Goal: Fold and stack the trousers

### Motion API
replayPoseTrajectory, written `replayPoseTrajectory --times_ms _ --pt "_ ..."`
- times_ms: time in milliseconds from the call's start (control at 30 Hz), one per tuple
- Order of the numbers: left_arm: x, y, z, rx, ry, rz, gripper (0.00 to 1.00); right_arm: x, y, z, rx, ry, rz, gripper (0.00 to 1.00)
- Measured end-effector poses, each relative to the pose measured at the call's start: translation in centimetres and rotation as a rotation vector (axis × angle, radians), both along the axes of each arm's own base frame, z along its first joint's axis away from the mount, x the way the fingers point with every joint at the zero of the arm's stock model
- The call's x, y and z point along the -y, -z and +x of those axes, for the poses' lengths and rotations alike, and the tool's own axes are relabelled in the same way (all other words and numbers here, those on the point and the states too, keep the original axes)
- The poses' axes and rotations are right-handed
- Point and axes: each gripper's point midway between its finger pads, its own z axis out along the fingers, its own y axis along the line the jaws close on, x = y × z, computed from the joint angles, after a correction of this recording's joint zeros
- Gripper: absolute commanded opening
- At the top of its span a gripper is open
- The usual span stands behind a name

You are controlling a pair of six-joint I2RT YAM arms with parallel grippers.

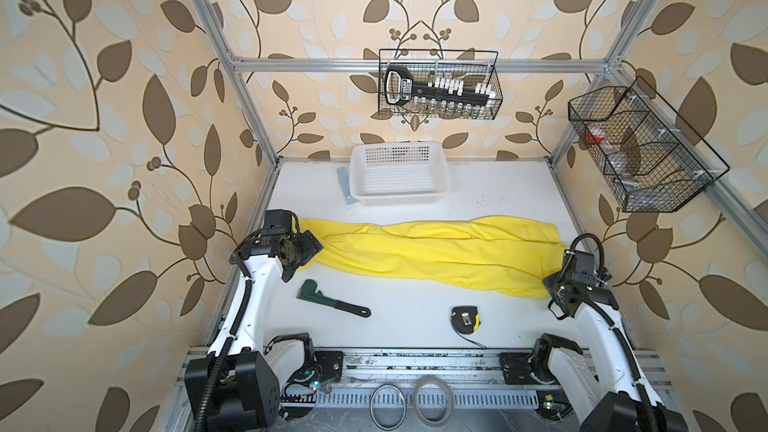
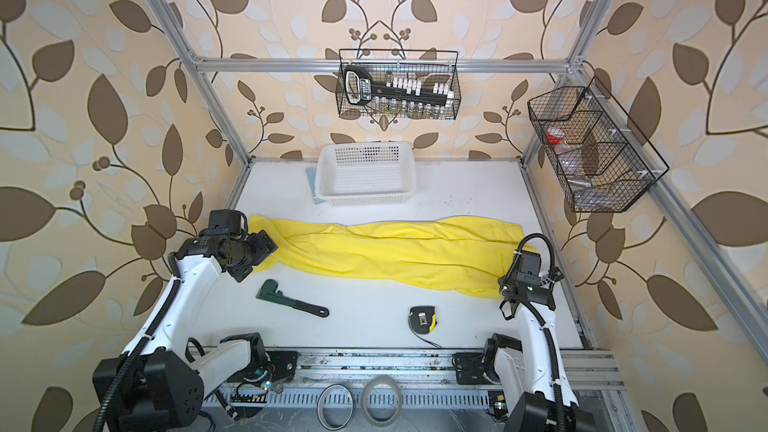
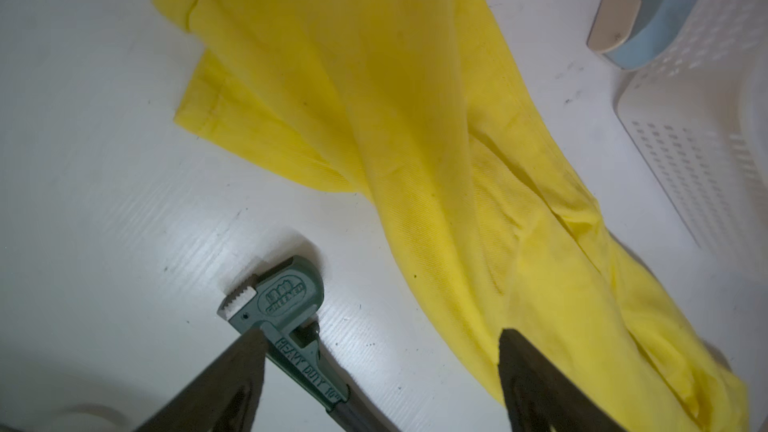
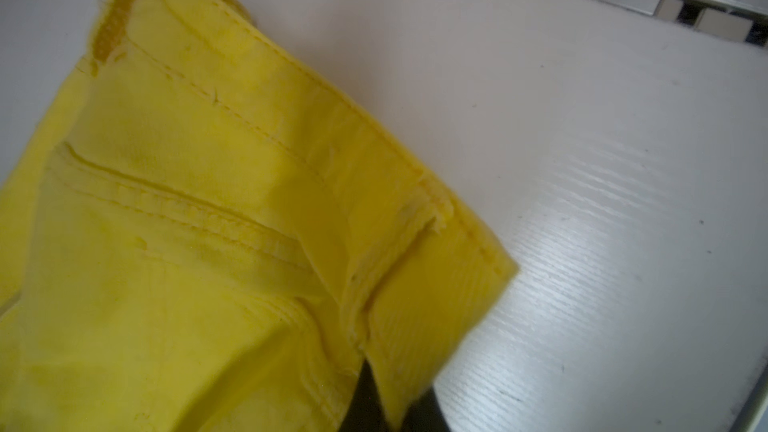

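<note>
Currently spread across tabletop (image 1: pixel 415 297) middle, left edge to right: trousers (image 1: pixel 432 255), soft, light, floppy; right jaws pinched shut on waistband (image 4: pixel 332 130) corner, left jaws wide open, empty. Best gripped next at hems (image 3: pixel 195 105).

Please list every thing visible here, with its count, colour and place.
trousers: one, yellow, lying across the table
basket: one, white, table's back
flat item: one, light blue, beside basket
pipe wrench: one, green, front left
tape measure: one, black and yellow, front centre
wire baskets: two, black, on frame
rings: two, front rail
left gripper: one, black, open, by leg ends
right gripper: one, black, shut on waistband
</note>
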Motion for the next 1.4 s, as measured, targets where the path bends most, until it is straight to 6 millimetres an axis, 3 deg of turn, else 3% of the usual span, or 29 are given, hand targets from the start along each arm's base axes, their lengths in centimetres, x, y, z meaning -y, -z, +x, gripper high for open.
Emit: replayPoseTrajectory --times_ms 167,300,433,767,1000,1067,1100,1267,1400 --pt "-0.2 1.4 -0.9 -0.039 -0.147 -0.056 0.69 0.1 -0.5 0.6 0.025 -0.008 -0.007 0.0" --pt "-0.6 2.9 -1.2 -0.087 -0.231 -0.072 0.65 0.0 -0.6 0.9 0.039 -0.014 -0.001 0.0" --pt "-0.8 4.2 -0.3 -0.099 -0.256 -0.092 0.64 -0.2 -0.6 1.4 0.052 -0.026 0.008 0.0" --pt "-0.9 7.5 2.6 -0.157 -0.229 -0.11 0.5 -0.6 -0.5 2.2 0.075 -0.047 0.023 0.0" --pt "-0.9 8.4 5.0 -0.153 -0.192 -0.118 0.14 -0.7 -0.7 2.4 0.086 -0.059 0.02 0.0" --pt "-0.9 8.4 5.5 -0.152 -0.175 -0.116 0.01 -0.7 -0.8 2.5 0.089 -0.063 0.02 0.0" --pt "-0.9 8.3 5.8 -0.149 -0.166 -0.116 0.0 -0.7 -0.8 2.5 0.089 -0.066 0.018 0.0" --pt "-0.9 7.2 6.8 -0.141 -0.119 -0.106 0.0 -0.7 -1.2 2.5 0.098 -0.079 0.005 0.0" --pt "-1.5 4.0 7.4 -0.114 -0.068 -0.046 0.0 -0.5 -2.0 2.3 0.11 -0.082 -0.016 0.0"
